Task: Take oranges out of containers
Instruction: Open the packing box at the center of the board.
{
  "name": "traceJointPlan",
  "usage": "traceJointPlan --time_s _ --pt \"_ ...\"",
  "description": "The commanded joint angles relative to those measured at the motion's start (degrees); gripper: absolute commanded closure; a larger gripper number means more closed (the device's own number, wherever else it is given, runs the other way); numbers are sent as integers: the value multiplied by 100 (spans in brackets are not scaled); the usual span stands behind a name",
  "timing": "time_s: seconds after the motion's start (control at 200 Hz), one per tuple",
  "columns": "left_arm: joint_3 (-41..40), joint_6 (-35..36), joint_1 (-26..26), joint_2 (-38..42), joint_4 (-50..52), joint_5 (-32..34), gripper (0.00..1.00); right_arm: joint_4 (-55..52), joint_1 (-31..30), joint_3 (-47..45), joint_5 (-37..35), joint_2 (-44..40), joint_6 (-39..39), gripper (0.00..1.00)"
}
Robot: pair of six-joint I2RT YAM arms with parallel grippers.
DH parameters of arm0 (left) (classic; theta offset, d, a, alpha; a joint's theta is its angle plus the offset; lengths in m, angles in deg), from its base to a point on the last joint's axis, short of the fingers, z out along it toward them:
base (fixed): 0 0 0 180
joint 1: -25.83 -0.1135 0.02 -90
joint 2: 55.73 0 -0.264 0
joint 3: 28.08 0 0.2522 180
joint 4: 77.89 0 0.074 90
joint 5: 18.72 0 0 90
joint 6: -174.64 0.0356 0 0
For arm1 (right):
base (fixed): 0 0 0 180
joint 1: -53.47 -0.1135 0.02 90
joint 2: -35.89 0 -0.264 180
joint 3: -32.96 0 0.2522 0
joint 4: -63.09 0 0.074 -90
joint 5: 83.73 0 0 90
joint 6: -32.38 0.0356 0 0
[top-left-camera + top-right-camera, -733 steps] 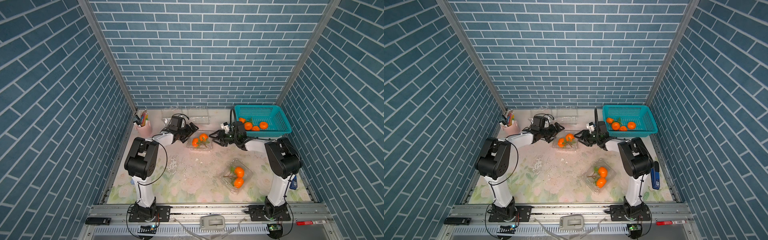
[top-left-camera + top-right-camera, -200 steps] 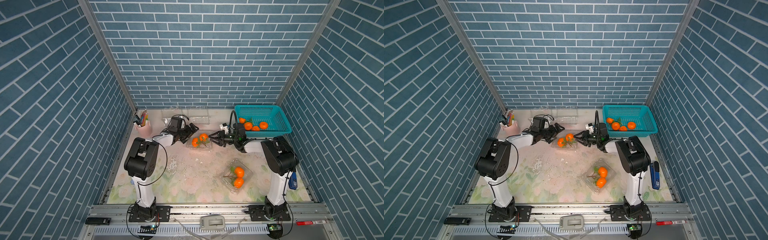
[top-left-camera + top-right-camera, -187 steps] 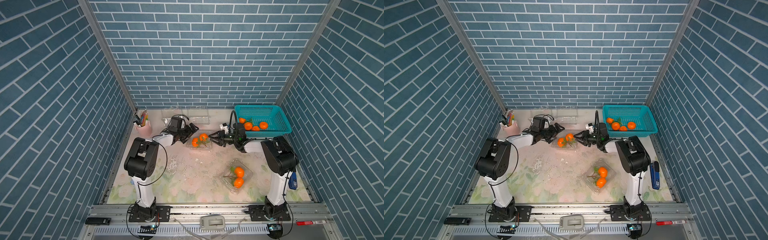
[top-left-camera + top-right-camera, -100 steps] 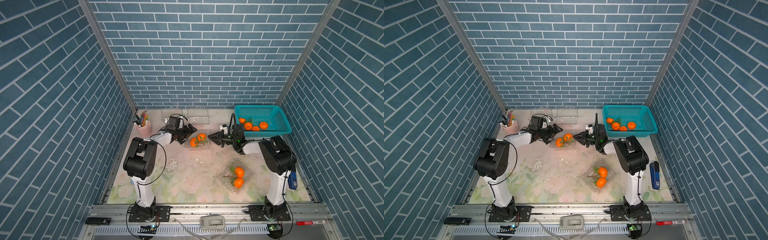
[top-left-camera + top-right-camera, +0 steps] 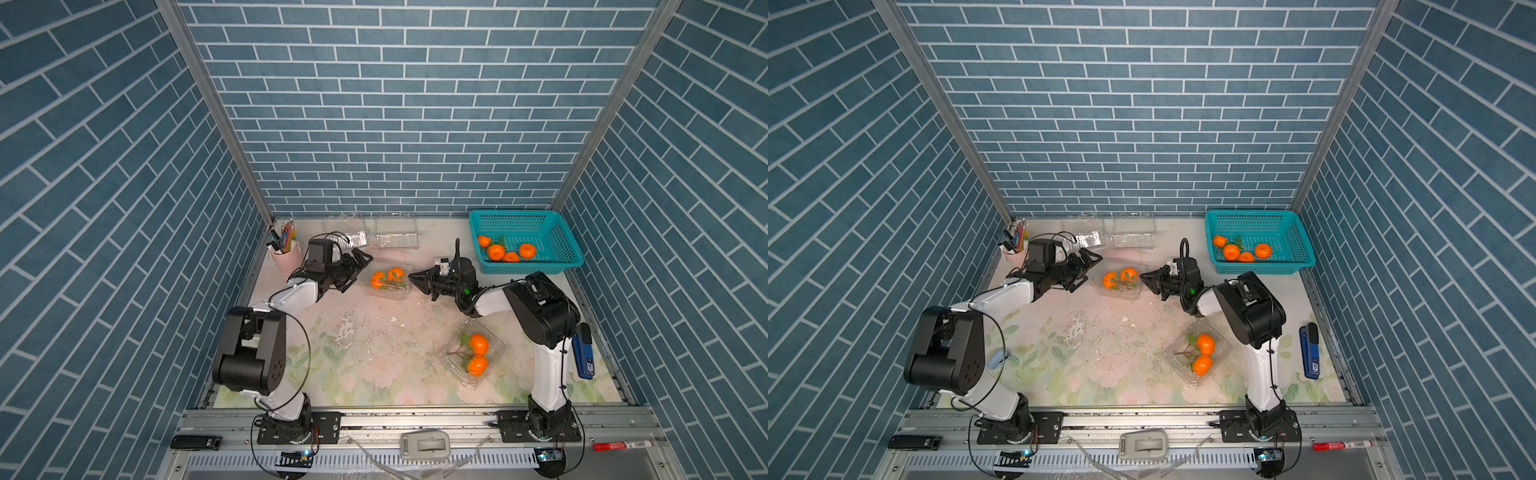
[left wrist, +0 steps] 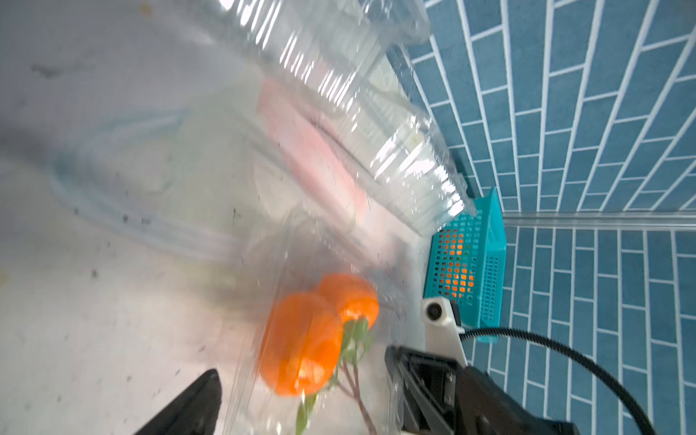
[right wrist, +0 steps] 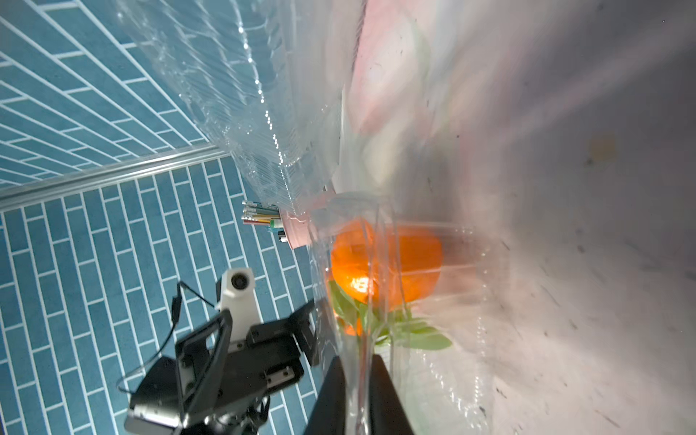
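Right hand (image 5: 412, 276) clamped on edge of far clamshell (image 5: 390, 294); left hand (image 5: 359, 272) wide open.
Far clamshell sits on the counter (image 5: 374, 332) between both hands, two leafy oranges (image 5: 395, 274) inside; right wrist view shows clear plastic pinched between the right fingers (image 7: 388, 406); left hand just beside the opposite end, holding nothing; second clamshell (image 5: 496, 345) nearer the front, two oranges (image 5: 478, 344) in it; four more oranges (image 5: 496, 251) in the teal basket (image 5: 532, 266).

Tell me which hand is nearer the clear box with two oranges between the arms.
Right. The right hand is pinched on the clear box's end; the left hand stands open just off the opposite end.
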Motion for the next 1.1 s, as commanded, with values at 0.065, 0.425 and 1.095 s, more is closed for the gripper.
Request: traceJointPlan --time_s 0.065,0.425,1.095 --pt "-1306 -544 32 702 -1336 -14 1 95 -77 261 -566 111 483 86" --pt "-2689 -1337 880 1177 -2880 918 1 92 -145 334 -782 116 685 86" --pt "-2650 -2138 1678 -242 -4276 2095 5 273 -245 158 -814 76 830 87"
